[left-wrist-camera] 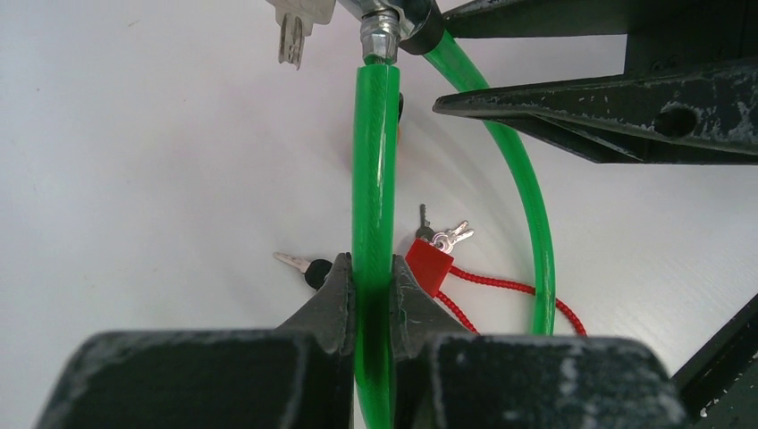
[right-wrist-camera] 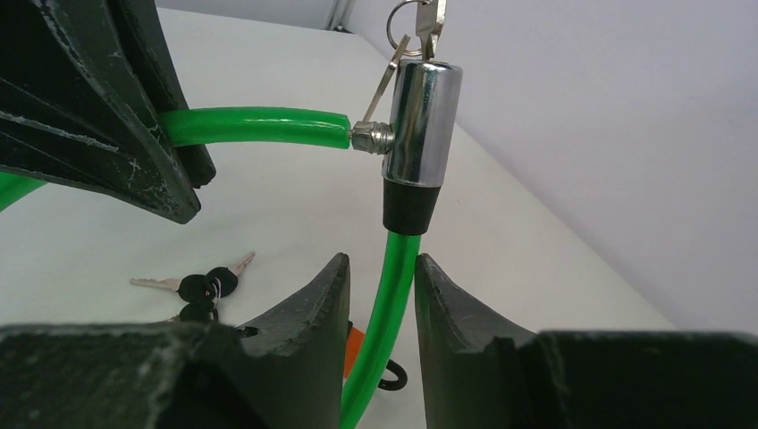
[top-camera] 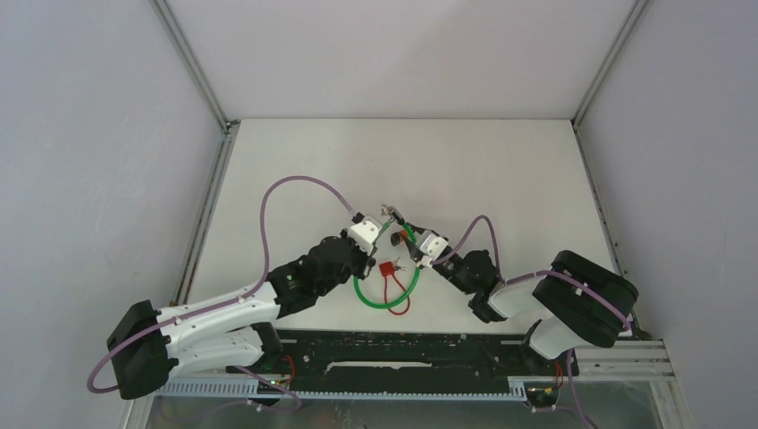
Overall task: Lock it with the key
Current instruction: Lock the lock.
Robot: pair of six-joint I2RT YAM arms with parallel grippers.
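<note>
A green cable lock (top-camera: 386,299) loops on the white table, and its chrome lock head (right-wrist-camera: 420,116) is held up in the air. Keys on a ring (right-wrist-camera: 420,18) sit at the head's top end. The cable's metal tip (right-wrist-camera: 371,137) enters the side of the head. My left gripper (left-wrist-camera: 371,273) is shut on the green cable (left-wrist-camera: 374,161) just behind that tip. My right gripper (right-wrist-camera: 383,268) stands open around the cable (right-wrist-camera: 402,259) below the head, with a gap showing beside it. In the top view both grippers (top-camera: 380,234) (top-camera: 413,237) meet at the lock head (top-camera: 393,214).
A small red padlock (left-wrist-camera: 430,264) with keys and a red cord (left-wrist-camera: 509,284) lies inside the green loop. Black-headed keys (right-wrist-camera: 201,286) lie on the table under the grippers. An orange object (right-wrist-camera: 356,344) shows beneath my right fingers. Grey walls enclose the table.
</note>
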